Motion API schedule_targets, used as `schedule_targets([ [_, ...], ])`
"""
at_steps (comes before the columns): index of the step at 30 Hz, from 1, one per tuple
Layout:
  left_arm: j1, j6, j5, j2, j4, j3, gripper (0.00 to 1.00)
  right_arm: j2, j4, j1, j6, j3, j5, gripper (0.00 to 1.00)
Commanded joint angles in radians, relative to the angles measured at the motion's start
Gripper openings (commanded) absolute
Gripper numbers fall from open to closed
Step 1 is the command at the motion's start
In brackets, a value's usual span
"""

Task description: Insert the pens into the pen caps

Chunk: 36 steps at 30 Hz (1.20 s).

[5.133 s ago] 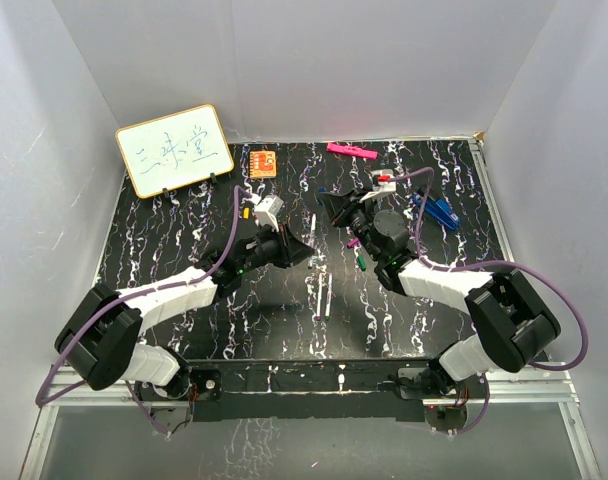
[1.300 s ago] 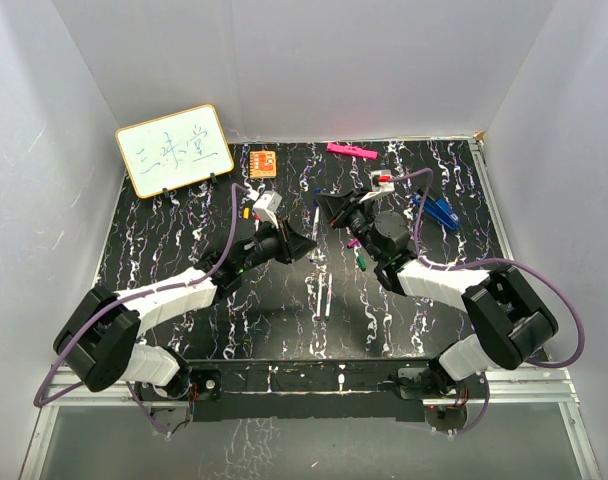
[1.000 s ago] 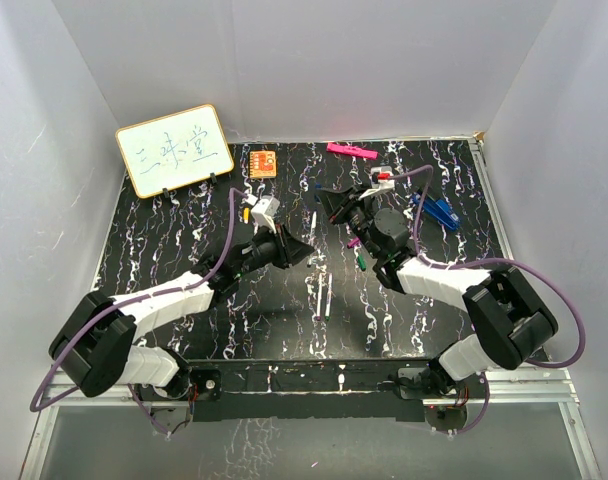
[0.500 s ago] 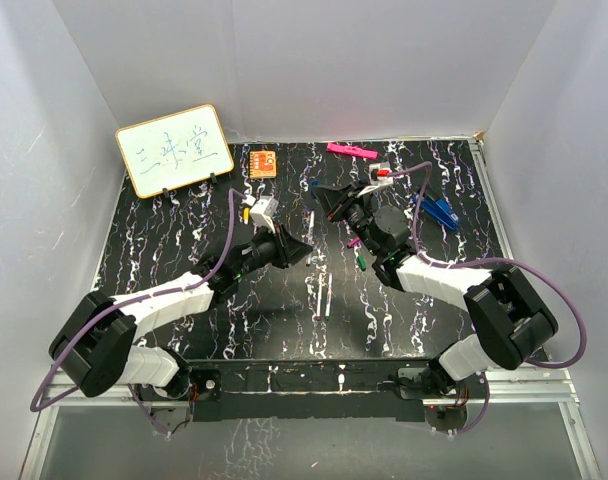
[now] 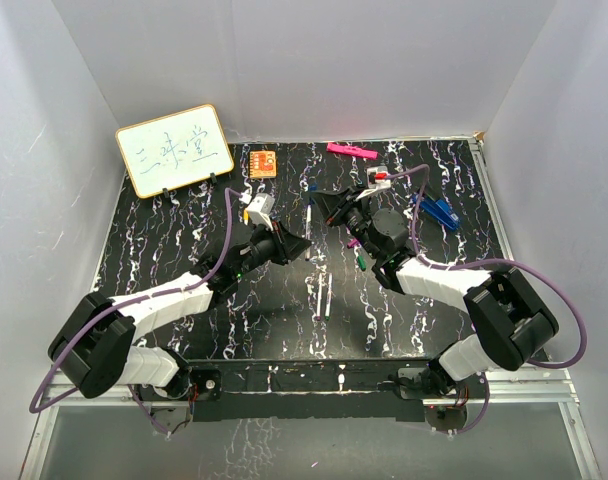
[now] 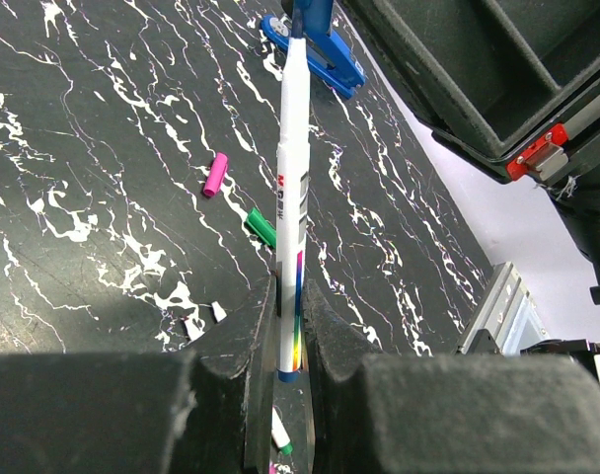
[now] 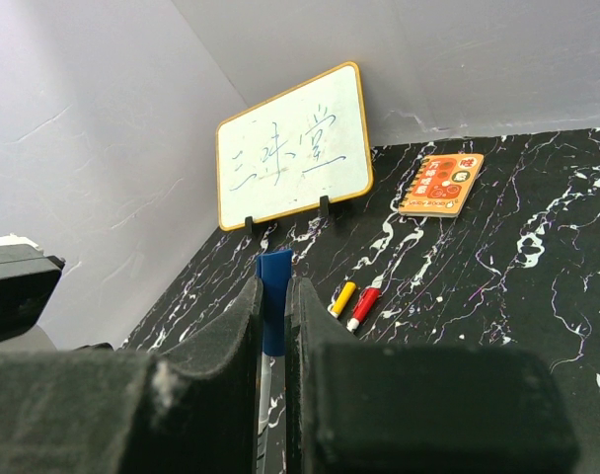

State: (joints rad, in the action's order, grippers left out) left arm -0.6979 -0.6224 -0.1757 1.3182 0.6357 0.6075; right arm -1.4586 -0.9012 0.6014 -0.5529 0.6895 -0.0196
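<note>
The left claw (image 6: 285,331) was pinching a white pen (image 6: 290,197) by its lower end, and the pen ran straight up the middle of the left-wrist frame. The right claw (image 7: 272,296) was clamped on a blue cap (image 7: 274,269) — the pen's tip sat just at that cap, above mid-desk (image 5: 144,240). A pink cap (image 6: 213,175) and a green cap (image 6: 262,226) lay on the desk, right of the held pen.
</note>
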Motion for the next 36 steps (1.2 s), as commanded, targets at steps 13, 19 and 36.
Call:
schedule_targets([
  [13, -0.006, 0.005, 0.003, -0.049, 0.015, -0.018, 0.0, -0.029, -0.093, 0.006, 0.016, 0.061, -0.015, 0.0],
  [19, -0.006, 0.006, 0.007, -0.043, 0.022, -0.02, 0.0, -0.016, -0.083, 0.005, 0.016, 0.058, -0.012, 0.0],
  [36, -0.006, 0.001, -0.004, -0.019, 0.031, -0.006, 0.0, -0.019, -0.082, 0.009, -0.008, 0.053, 0.022, 0.0],
])
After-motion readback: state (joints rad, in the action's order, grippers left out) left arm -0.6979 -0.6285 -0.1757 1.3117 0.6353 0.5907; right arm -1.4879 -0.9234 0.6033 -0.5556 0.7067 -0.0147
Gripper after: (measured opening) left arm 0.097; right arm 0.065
